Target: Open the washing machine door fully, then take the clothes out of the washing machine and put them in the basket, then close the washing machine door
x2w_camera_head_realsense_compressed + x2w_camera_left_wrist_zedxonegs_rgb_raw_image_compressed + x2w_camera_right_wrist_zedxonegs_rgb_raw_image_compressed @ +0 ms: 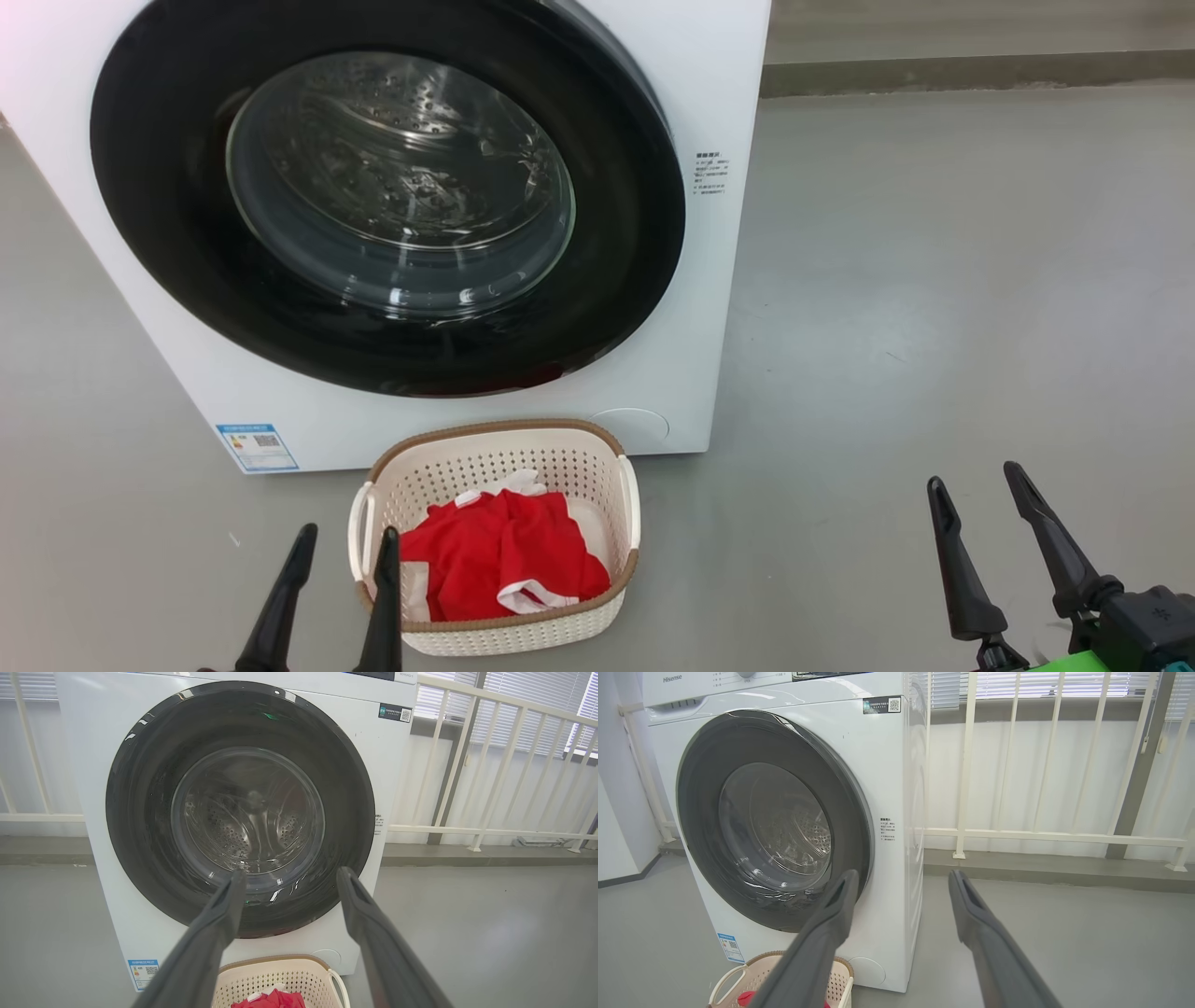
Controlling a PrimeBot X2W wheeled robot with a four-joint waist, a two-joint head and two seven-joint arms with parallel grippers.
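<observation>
Since clothes point(504, 551) lie in basket point(495, 427) & washing machine door point(401, 187) looks shut, w/ left gripper point(347, 530), right gripper point(973, 473) open, empty: check it's latched, push right rim point(653, 233) if ajar.

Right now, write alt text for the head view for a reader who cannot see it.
A white washing machine, its round glass door apparently shut, stands on a grey floor with a small cream basket of red clothes in front. The left gripper and right gripper hang open and empty along the bottom edge.
</observation>
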